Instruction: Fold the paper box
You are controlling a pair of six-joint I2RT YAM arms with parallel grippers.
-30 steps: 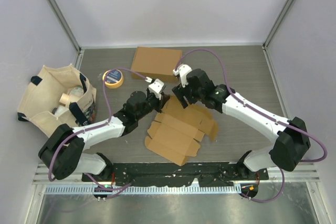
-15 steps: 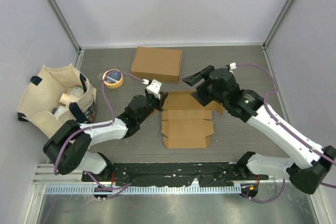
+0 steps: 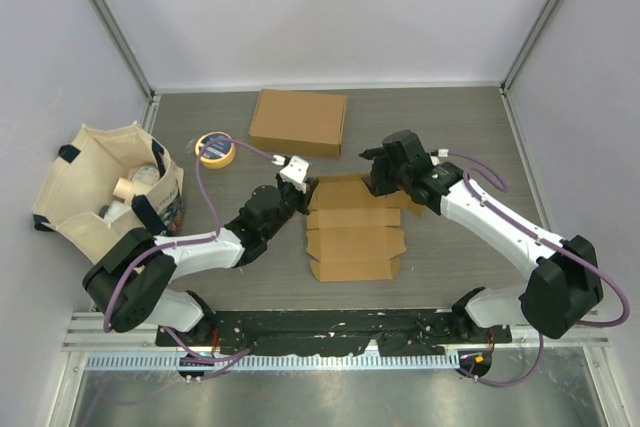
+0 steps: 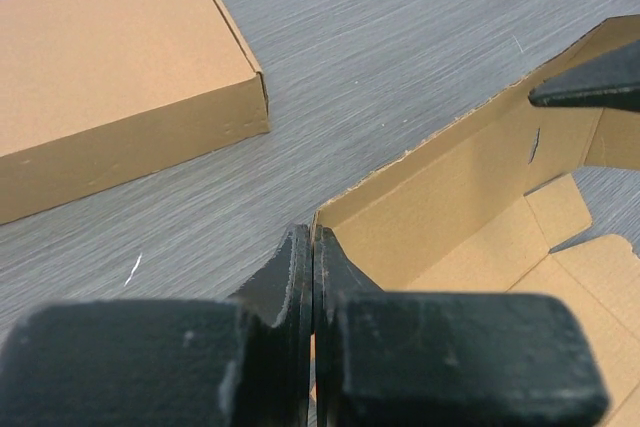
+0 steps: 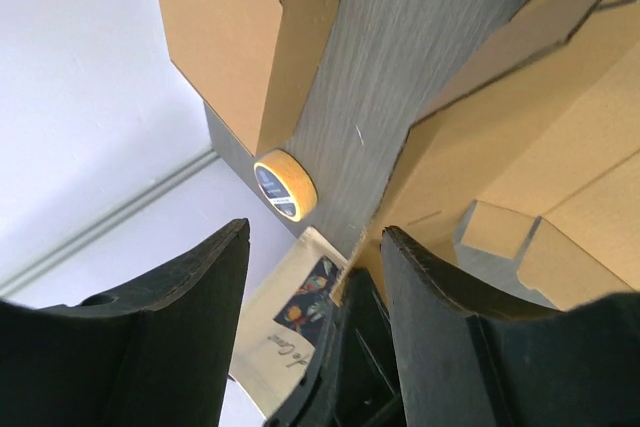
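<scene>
The unfolded brown paper box [image 3: 355,232] lies in the middle of the table, with its far wall raised. My left gripper [image 3: 300,192] is shut on the left end of that wall; in the left wrist view the jaws [image 4: 314,247] pinch the cardboard edge [image 4: 450,177]. My right gripper [image 3: 378,169] is open and empty just above the far wall's right part. In the right wrist view its open jaws [image 5: 315,237] straddle the wall's edge line, with the box [image 5: 520,147] to the right.
A folded, closed cardboard box [image 3: 298,121] lies at the back; it also shows in the left wrist view [image 4: 110,77]. A yellow tape roll [image 3: 215,148] sits left of it. A canvas tote bag [image 3: 105,187] with items stands at the far left.
The paper box turned from tilted to square with the table. My right arm turned its gripper over the far wall. My left gripper kept its hold.
</scene>
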